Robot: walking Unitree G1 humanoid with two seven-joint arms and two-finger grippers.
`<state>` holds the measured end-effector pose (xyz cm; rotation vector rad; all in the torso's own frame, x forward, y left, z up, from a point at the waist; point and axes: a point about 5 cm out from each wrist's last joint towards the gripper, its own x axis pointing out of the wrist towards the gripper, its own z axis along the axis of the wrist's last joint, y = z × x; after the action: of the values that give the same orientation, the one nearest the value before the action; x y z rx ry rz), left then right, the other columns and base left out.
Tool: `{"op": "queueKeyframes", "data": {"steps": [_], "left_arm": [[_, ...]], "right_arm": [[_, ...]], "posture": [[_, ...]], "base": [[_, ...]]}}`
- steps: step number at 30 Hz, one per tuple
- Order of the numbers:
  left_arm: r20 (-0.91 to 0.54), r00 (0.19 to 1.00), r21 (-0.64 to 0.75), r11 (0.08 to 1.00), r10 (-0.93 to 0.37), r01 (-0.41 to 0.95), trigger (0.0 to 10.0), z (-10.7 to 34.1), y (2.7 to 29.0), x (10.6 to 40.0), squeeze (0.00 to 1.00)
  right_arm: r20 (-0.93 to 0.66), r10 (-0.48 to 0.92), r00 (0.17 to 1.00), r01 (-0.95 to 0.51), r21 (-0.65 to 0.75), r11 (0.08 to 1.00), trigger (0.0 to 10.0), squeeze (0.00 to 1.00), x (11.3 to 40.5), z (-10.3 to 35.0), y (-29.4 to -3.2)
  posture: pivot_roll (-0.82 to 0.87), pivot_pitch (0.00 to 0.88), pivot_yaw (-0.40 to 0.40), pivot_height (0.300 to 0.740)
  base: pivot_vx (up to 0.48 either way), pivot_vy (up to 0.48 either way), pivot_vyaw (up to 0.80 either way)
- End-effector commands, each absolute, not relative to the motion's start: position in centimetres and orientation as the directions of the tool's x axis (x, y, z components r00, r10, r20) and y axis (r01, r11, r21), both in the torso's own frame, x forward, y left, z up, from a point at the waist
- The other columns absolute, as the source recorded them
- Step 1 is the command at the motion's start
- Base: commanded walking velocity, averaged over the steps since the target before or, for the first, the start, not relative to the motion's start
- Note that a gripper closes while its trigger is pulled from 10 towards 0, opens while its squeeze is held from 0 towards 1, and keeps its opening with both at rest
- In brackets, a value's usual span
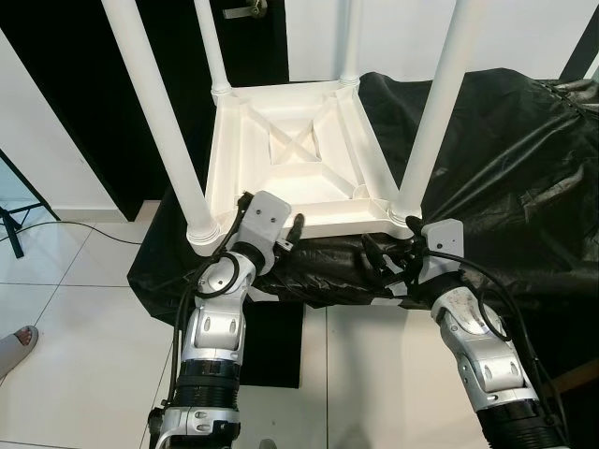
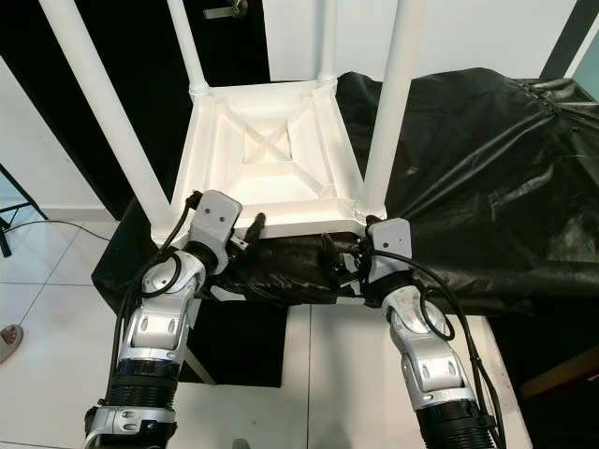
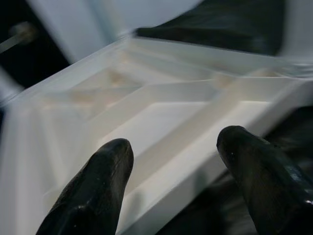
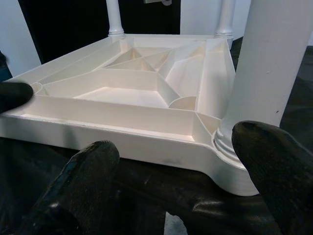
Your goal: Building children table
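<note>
A white children's table [image 1: 295, 159] lies upside down on a black-covered surface, its ribbed underside facing up. Its legs stand upward: front left [image 1: 168, 131], front right [image 1: 435, 112] and two at the back. My left gripper [image 1: 286, 238] is open just before the near edge, close to the front left corner; in the left wrist view its fingers [image 3: 105, 171] frame the table's rim [image 3: 195, 161]. My right gripper [image 1: 389, 254] is open below the front right corner, with its fingertips [image 4: 274, 161] near the base of that leg [image 4: 266, 63].
The black cloth [image 1: 505, 168] drapes over the surface and hangs down at the front. White tiled floor [image 1: 84, 327] lies below, with a cable [image 1: 84, 229] and a person's sandalled foot [image 1: 14, 346] at the left. A dark door [image 1: 245, 9] stands behind.
</note>
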<state>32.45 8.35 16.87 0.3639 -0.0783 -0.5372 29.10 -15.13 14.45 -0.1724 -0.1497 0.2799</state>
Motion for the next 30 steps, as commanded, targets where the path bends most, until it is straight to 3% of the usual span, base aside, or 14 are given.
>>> {"op": "queueKeyframes", "data": {"steps": [1, 8, 17, 20, 30], "left_arm": [[-0.037, 0.825, 0.374, 0.757, -0.564, 0.535, 10.0, 16.6, 7.6, 32.4, 0.0], [-0.048, 0.822, 0.398, 0.744, -0.567, 0.537, 10.0, 16.4, 6.9, 32.9, 0.0], [0.056, 0.828, 0.238, 0.813, -0.557, 0.531, 10.0, 16.6, 8.3, 31.5, 0.0], [0.126, 0.863, 0.125, 0.871, -0.489, 0.476, 10.0, 16.7, 9.6, 30.3, 0.0], [0.184, 0.936, 0.009, 0.953, -0.3, 0.304, 10.0, 16.1, 13.2, 27.8, 0.0]], "right_arm": [[0.124, 0.285, 0.951, -0.259, -0.191, 0.947, 10.0, 0.0, 29.1, 14.5, -15.2], [0.133, 0.276, 0.952, -0.25, -0.184, 0.951, 10.0, 0.0, 29.1, 14.6, -15.2], [0.191, 0.233, 0.953, -0.203, -0.167, 0.965, 10.0, 0.0, 28.6, 15.0, -14.8], [0.205, 0.179, 0.962, -0.15, -0.149, 0.977, 10.0, 0.0, 28.0, 15.0, -14.6], [0.219, 0.108, 0.97, -0.072, -0.169, 0.983, 10.0, 0.0, 25.9, 14.6, -14.4]], "posture": [[0.06, 0.0, 0.027, 0.74], [0.05, 0.0, 0.035, 0.74], [0.06, 0.0, 0.022, 0.74], [0.07, 0.0, 0.015, 0.74], [0.08, 0.0, 0.017, 0.74]], "base": [[0.0, 0.0, 0.0], [0.0, 0.0, 0.0], [0.0, 0.0, 0.0], [0.0, 0.0, 0.0], [0.0, 0.0, 0.0]]}}
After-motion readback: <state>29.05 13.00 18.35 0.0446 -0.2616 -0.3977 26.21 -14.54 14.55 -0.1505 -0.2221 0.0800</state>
